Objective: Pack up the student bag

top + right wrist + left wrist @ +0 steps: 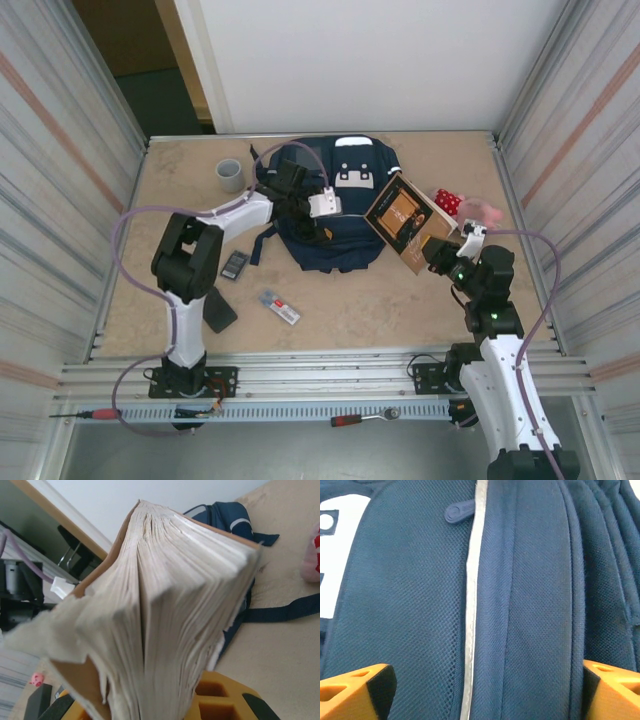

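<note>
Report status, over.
Left gripper open, low over student bag. Right gripper shut on book, beside bag's right edge. Bag lies flat, no opening visible.

The student bag is a large navy-blue fabric backpack lying flat near the far middle of the desk, with its front panel facing up and its top end toward the near edge. White patches mark the lower front. A thin reflective stripe runs along the mesh-textured fabric, and a dark strap trails from its left side onto the desk.
</note>
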`<act>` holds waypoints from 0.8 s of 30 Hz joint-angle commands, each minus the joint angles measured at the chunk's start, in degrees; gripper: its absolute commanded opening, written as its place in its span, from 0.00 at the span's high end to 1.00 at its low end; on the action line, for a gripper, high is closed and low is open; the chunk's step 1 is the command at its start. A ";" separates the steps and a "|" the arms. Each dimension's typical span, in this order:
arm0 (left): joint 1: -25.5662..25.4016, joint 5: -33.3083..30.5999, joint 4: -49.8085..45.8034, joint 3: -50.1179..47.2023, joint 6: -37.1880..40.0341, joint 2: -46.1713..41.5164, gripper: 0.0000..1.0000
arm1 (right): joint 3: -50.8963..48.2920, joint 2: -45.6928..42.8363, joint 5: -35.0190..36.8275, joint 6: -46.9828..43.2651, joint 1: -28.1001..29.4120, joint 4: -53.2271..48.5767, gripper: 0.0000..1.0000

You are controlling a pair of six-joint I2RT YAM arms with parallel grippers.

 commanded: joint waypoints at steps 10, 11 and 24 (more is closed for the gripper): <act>-0.60 -4.18 -4.48 2.36 2.13 2.19 0.70 | 2.89 -0.31 1.79 -0.69 0.57 2.67 1.00; -0.68 -4.21 -3.35 1.80 0.73 0.98 0.78 | 3.05 -0.43 2.75 0.30 0.54 2.15 1.00; -2.85 -4.54 5.60 -0.38 -33.65 -17.12 1.00 | 24.43 7.38 12.96 10.78 -4.24 -28.44 1.00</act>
